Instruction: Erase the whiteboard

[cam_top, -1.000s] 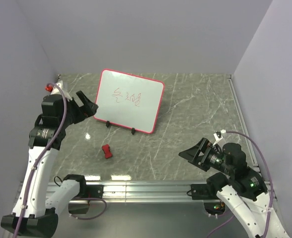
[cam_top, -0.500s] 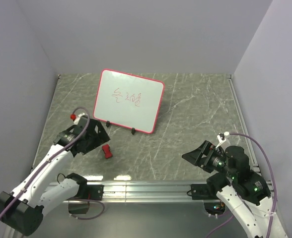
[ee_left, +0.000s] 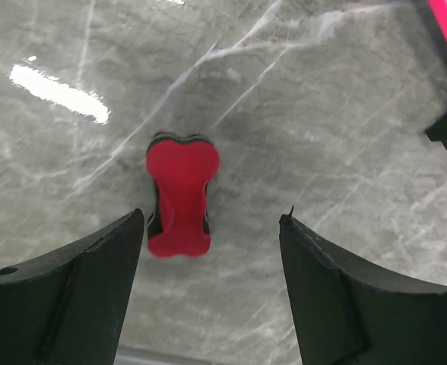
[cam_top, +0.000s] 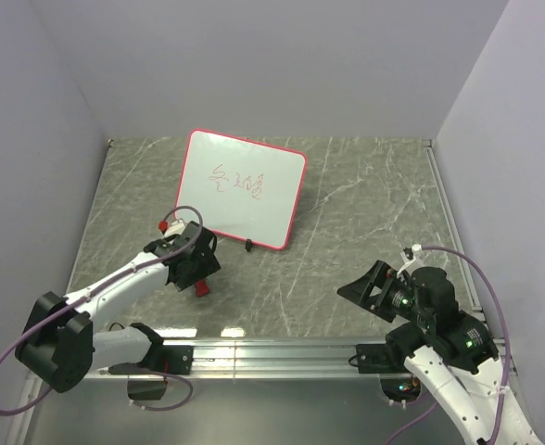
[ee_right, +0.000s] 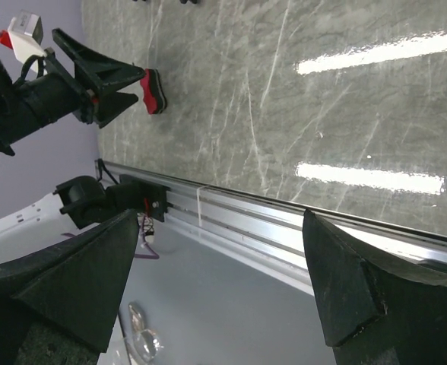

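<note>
Grey marble-look tabletop (cam_top: 374, 204) with white veins, glossy. Plain pale lavender walls (cam_top: 282, 65) box me in at the back and both sides. Aluminium rail (cam_top: 272, 352) runs along my near edge. Light glares off the surface in bright streaks (ee_right: 372, 52), clearest from my right wrist view.

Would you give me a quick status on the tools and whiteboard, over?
Left tool open over red eraser, not gripping. Right tool open, empty. Whiteboard propped up, red scribbles unerased. Nothing in the way.
</note>
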